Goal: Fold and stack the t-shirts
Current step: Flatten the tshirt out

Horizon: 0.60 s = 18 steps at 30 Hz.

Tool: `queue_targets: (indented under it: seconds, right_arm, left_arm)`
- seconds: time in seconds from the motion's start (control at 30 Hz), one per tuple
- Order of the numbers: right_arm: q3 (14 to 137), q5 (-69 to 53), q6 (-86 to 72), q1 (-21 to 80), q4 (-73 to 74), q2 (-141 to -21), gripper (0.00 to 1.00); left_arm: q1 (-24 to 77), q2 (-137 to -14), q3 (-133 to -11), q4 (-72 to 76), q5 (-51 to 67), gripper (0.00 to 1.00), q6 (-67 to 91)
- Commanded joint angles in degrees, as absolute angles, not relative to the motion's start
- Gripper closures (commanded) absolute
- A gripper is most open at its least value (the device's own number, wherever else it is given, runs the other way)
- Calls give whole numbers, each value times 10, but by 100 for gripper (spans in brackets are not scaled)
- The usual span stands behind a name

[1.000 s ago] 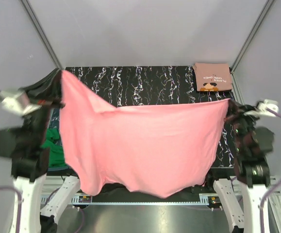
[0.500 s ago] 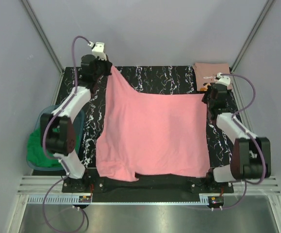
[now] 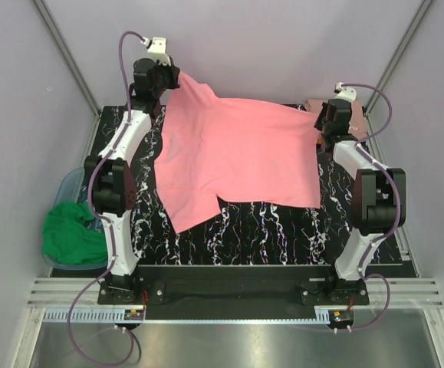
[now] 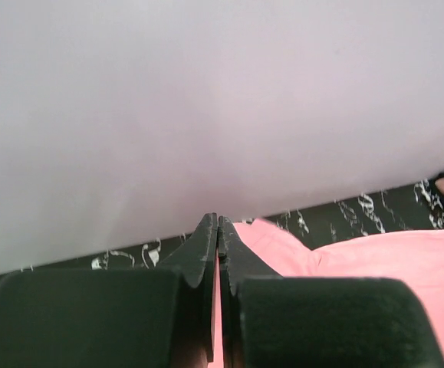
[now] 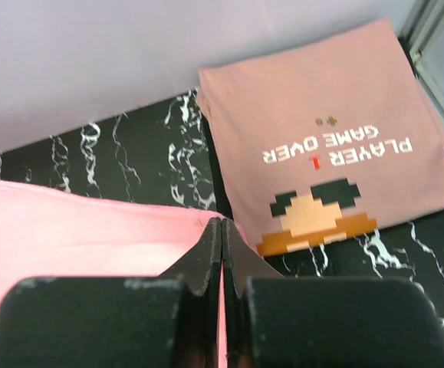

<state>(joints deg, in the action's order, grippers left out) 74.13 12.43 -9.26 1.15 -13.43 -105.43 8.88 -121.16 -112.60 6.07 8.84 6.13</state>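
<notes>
Spreading step, judging by the layout: both arms are reached to the top of the frame in the overhead view. Left gripper (image 3: 171,79) is pinched tight on one corner of the pink t-shirt (image 3: 245,161) at upper left; the left wrist view shows a sliver of pink cloth between the closed tips. Right gripper (image 3: 323,123) is clamped the same way on the opposite corner at upper right, with pink cloth nipped between its tips in the right wrist view.

The pink tee is stretched between the two grippers along its top edge. The rest drapes over the upper half of the black marbled table (image 3: 283,230). Bottom edge is uneven, and the lower-left flap reaches furthest down the frame. Some wrinkles, no fold in it yet.

Salmon t-shirt (image 5: 321,138) lies folded as a neat rectangle in the top right corner of the table, lettering and print facing up, just beside the right gripper. The pink edge is near it; can't tell if they touch.

Progress, my read: one tee is folded and parked as the stack base, and the pink one is only being laid out. Left to do: let go, fold the sides and sleeves in, fold it over, set it on the salmon tee. About halfway at best.

Green cloth (image 3: 68,234) sits in a bin (image 3: 62,188) at the left edge, off the table. Unclear if it counts.
</notes>
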Motion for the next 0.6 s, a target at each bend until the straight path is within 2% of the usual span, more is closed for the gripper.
queue_targets:
  seconds: [0.0, 0.57]
  right_arm:
    - [789, 115, -85, 8, -125, -1068, 100]
    - [859, 88, -84, 6, -78, -1144, 100]
  left_arm:
    - [83, -1221, -1161, 70, 99, 100, 67]
    - [77, -1236, -1111, 110, 51, 100, 61]
